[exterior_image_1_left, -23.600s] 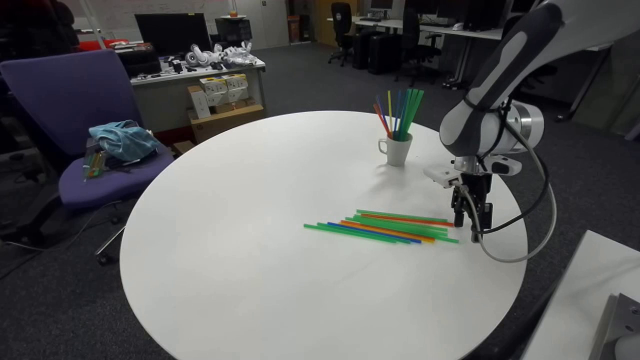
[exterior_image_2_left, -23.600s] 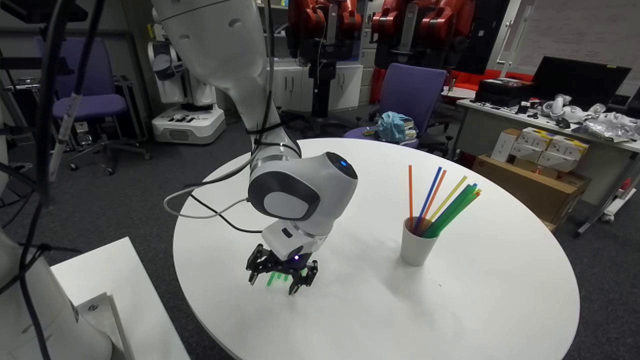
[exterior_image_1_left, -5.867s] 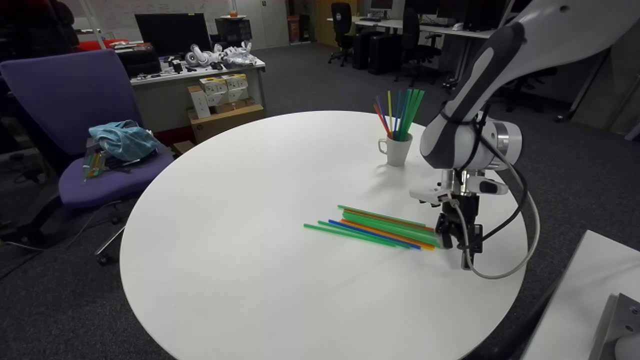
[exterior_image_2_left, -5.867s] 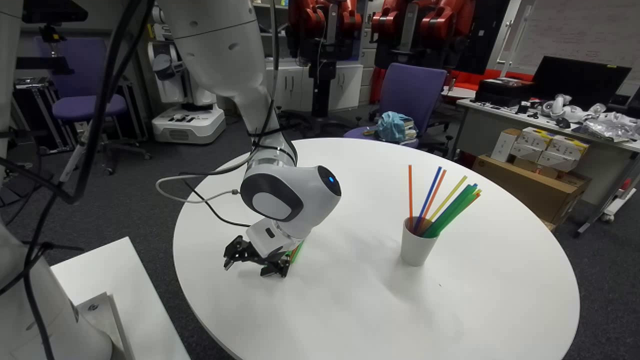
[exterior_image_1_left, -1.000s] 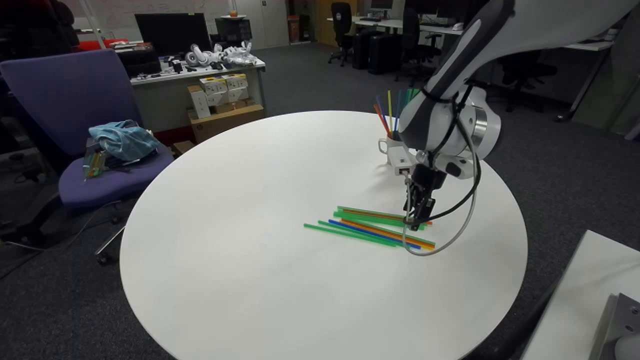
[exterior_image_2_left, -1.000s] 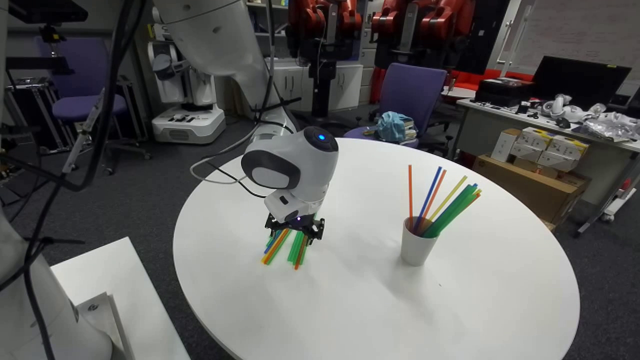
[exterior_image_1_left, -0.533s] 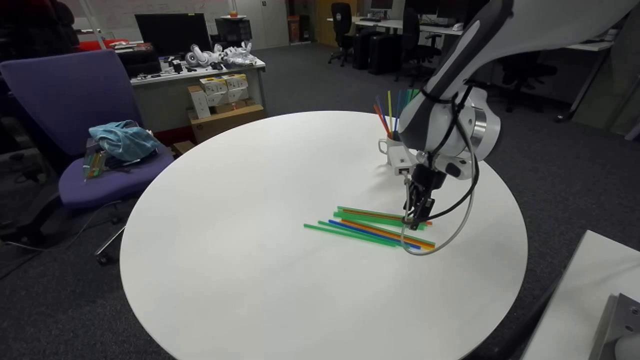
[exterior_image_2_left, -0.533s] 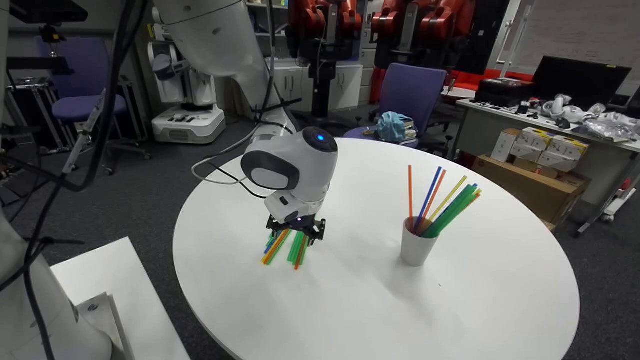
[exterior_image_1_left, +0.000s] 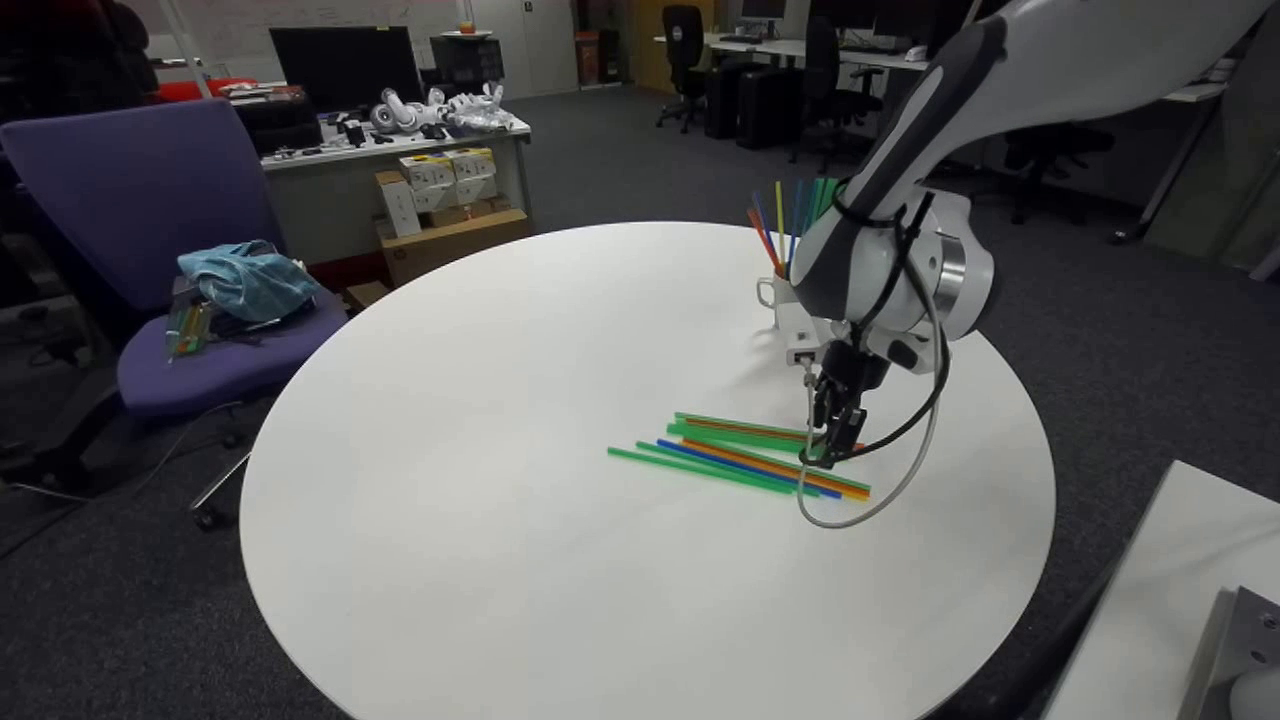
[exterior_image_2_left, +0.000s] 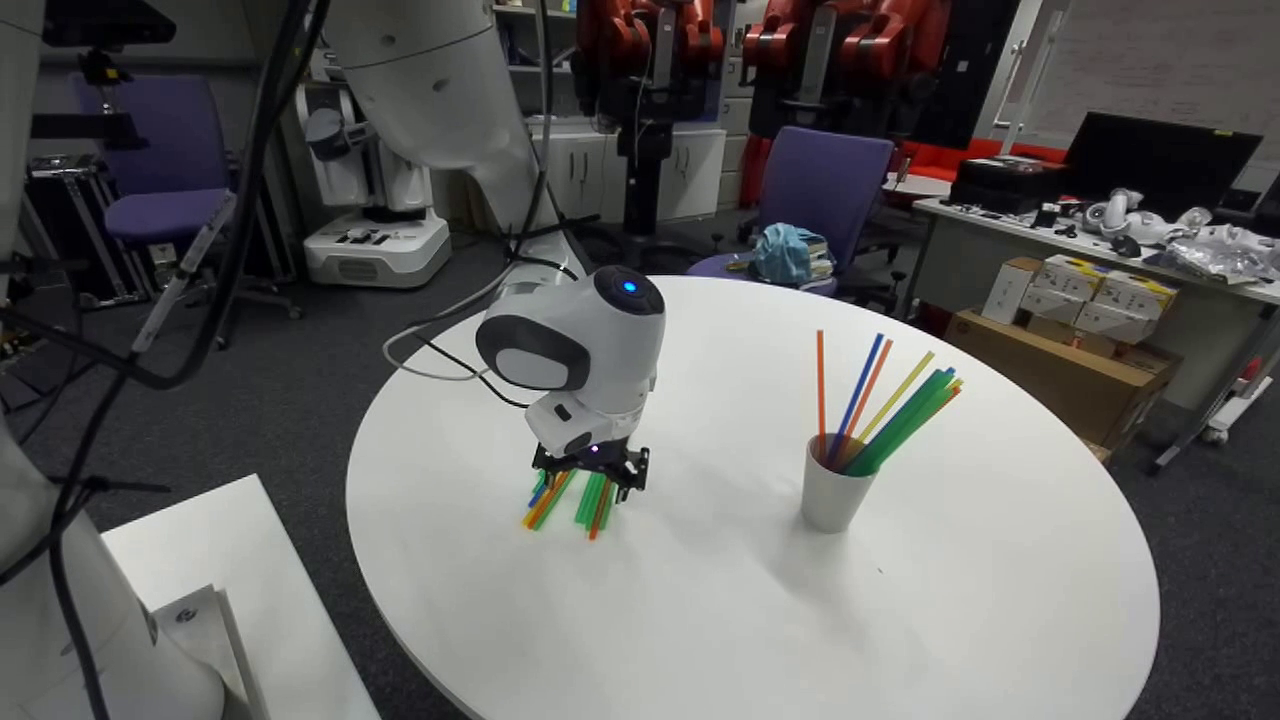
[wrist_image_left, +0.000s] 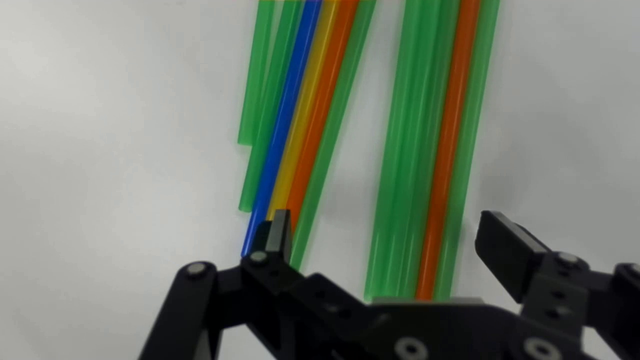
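In the wrist view my gripper (wrist_image_left: 385, 217) stands open over two bunches of straws. Between its fingers, touching neither, lies a bunch of green straws (wrist_image_left: 405, 150) with one orange straw (wrist_image_left: 445, 175). The left finger overlaps the lower ends of the other bunch, which has a blue straw (wrist_image_left: 282, 125), a yellow straw (wrist_image_left: 305, 110), an orange one and green ones; contact cannot be told. Both exterior views show the gripper (exterior_image_2_left: 586, 488) low above the straws, tilted in an exterior view (exterior_image_1_left: 822, 450). A white mug (exterior_image_2_left: 838, 495) holding upright coloured straws (exterior_image_2_left: 900, 425) stands apart from it.
The round white table (exterior_image_1_left: 520, 560) carries all of this. In an exterior view the arm partly hides the mug (exterior_image_1_left: 784, 295). Cables (exterior_image_1_left: 925, 430) loop beside the gripper. A white side table (exterior_image_2_left: 235, 570) stands near the arm's base; a purple chair (exterior_image_2_left: 820, 190) is beyond.
Over the last half second the gripper has sunk slightly toward the straws. Since several seconds ago it has moved from the straw ends to above them, and the straws have parted into two bunches.
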